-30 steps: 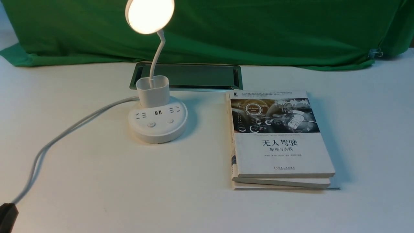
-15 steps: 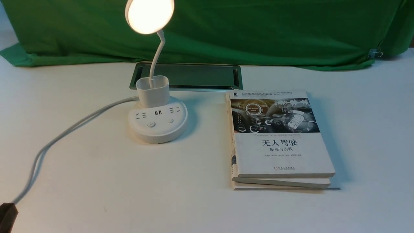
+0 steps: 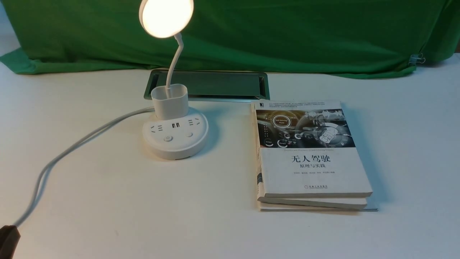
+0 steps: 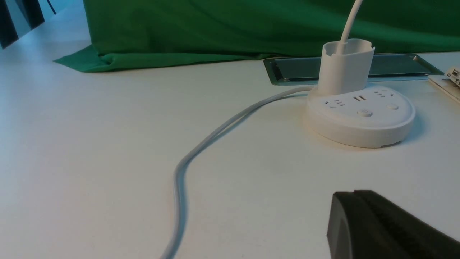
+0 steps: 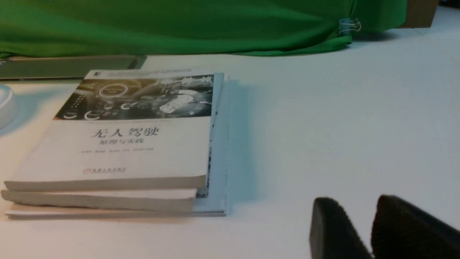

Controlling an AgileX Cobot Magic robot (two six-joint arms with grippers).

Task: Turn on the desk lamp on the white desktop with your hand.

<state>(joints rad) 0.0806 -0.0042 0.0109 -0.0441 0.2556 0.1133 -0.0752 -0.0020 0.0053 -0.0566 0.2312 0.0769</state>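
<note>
Front view cuts off the lit desk lamp (image 3: 175, 135) head's top.

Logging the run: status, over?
Left gripper low, empty, well short of the base. Right gripper slightly open, empty. Desk lamp lit. Books beside, not blocking.

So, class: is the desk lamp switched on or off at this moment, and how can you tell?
On. The desk lamp has its round head glowing bright warm white, and it casts a warm tint on the white desktop.

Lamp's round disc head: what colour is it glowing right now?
Warm yellowish-white; the white desk lamp's round disc head is lit, clearest in the front view.
</note>
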